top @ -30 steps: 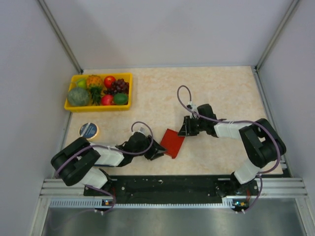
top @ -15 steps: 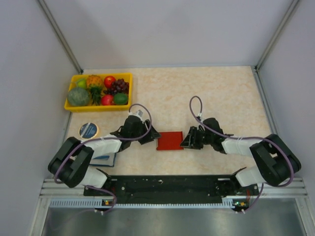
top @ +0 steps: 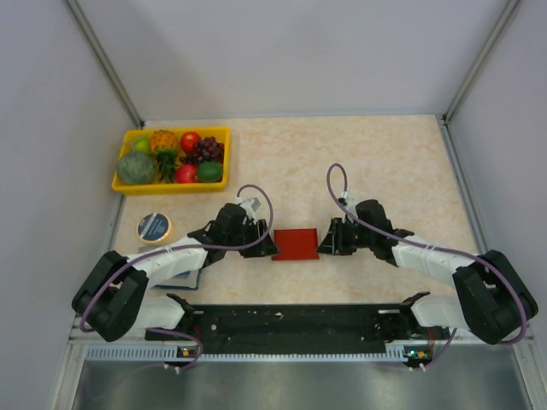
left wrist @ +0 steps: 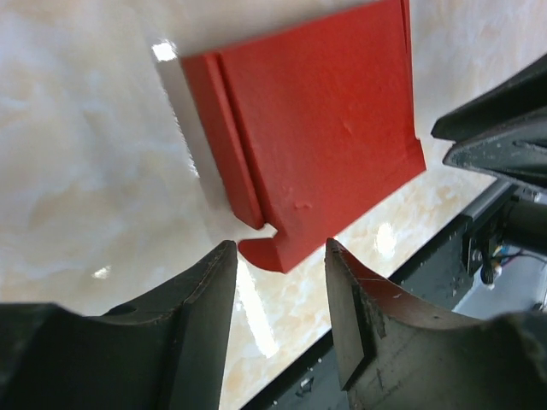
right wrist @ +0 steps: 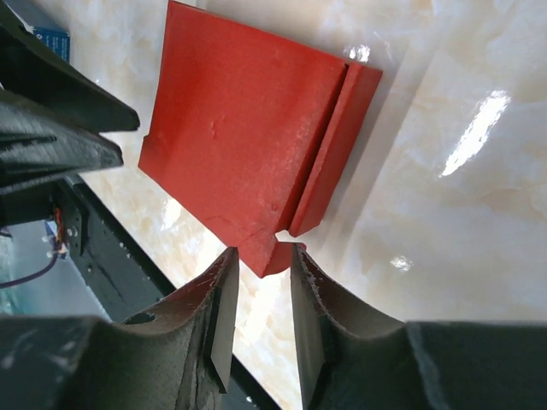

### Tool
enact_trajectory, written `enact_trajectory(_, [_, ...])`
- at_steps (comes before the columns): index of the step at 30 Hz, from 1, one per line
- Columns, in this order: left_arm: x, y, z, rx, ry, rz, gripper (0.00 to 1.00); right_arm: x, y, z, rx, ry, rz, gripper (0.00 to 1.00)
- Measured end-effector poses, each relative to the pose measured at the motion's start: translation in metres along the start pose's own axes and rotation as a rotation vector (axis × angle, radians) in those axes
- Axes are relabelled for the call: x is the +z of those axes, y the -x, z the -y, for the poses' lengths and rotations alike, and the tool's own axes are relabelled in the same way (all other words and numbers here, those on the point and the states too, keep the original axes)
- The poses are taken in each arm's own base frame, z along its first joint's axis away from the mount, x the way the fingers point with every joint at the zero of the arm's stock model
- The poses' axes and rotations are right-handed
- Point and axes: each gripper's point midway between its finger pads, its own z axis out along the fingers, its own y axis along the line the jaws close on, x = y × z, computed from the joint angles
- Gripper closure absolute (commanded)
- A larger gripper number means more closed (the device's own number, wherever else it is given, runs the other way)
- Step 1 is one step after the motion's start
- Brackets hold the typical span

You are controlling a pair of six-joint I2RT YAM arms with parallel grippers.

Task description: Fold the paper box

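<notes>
The thin red cardboard paper box (top: 295, 244) lies flat on the bench (top: 385, 162) between my left gripper (left wrist: 279, 260) and right gripper (right wrist: 259, 260); both part-open, empty, straddling its end tabs for folding.

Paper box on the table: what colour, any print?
Plain bright red, no print visible. The paper box shows best in the left wrist view.

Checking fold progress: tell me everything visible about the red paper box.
The paper box is thin, bright red cardboard, lying flat on the table between the two hands. Each wrist view shows a narrow strip folded along one edge, ending at a notch and a small corner tab. That tab sits at the parted fingertips of the left hand and right hand; contact is unclear.
</notes>
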Motion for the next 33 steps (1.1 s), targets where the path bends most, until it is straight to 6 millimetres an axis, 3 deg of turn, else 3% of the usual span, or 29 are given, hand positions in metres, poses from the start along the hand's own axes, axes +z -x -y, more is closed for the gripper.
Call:
enact_trajectory(8, [0.001,-0.024,0.015,0.027,-0.008,-0.083,0.59,0.003,-0.007,-0.003,0.047,0.007,-0.030,0.78])
enact_trajectory(12, [0.002,-0.025,0.014,0.022,0.001,-0.085,0.51,0.005,-0.010,-0.002,0.065,0.006,-0.042,0.78])
enact_trajectory(16, [0.003,-0.026,0.012,0.009,0.008,-0.090,0.51,0.006,-0.011,-0.003,0.069,0.009,-0.047,0.80])
enact_trajectory(26, [0.013,-0.030,0.013,-0.028,-0.012,-0.113,0.65,0.009,-0.014,-0.002,0.093,0.005,-0.050,0.81])
enact_trajectory(33, [0.014,-0.030,0.015,-0.041,-0.029,-0.104,0.67,0.011,-0.017,0.002,0.107,-0.007,-0.057,0.81])
